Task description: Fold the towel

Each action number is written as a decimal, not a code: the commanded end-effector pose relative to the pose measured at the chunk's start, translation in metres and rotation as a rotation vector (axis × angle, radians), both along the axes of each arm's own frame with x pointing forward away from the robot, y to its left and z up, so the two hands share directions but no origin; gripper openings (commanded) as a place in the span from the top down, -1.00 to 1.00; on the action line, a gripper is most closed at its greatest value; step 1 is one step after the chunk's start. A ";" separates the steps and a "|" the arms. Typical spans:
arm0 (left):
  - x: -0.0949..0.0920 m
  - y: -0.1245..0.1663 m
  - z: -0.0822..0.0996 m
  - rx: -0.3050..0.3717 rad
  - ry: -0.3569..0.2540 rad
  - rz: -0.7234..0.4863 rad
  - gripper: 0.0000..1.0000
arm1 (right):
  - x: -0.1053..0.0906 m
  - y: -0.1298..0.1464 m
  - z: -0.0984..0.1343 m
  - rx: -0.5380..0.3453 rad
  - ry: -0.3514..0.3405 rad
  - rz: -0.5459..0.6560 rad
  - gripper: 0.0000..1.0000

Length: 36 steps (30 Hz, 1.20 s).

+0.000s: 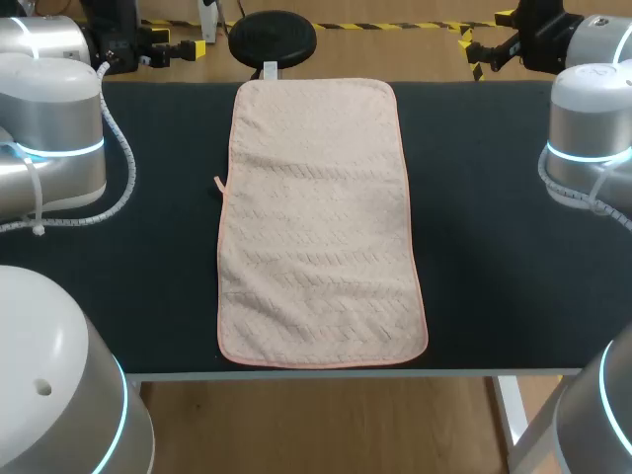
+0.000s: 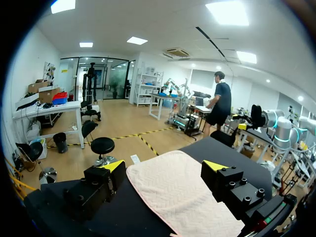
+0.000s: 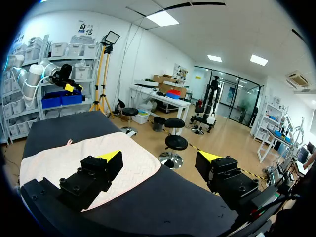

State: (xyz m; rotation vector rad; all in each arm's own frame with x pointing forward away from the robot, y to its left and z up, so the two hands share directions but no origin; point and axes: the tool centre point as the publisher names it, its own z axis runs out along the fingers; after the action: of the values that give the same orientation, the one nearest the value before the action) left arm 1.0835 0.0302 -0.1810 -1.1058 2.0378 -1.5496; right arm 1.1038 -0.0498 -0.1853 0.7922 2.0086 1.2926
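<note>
While holding left gripper (image 2: 165, 167) and right gripper (image 3: 160, 157) wide open and empty, note towel (image 1: 321, 222) spread flat on table (image 1: 494, 247), ahead of and below both. Treat task as not started; expect to grasp, fold over and release.

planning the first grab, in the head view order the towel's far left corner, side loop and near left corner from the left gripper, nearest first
1. far left corner, at the table's far side, closest to the left gripper
2. side loop, midway down the towel's left edge
3. near left corner, by the table's near edge
</note>
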 end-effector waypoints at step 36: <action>-0.042 -0.018 -0.031 0.854 0.049 -0.501 -1.00 | -0.022 0.055 -0.011 -0.764 0.003 0.539 -1.00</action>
State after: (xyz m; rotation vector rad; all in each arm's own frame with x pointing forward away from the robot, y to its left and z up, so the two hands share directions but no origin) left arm 1.0467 0.0090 -0.2117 -0.5865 2.3735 -1.1416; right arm 1.0858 0.0021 -0.1965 0.2020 2.2371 0.9615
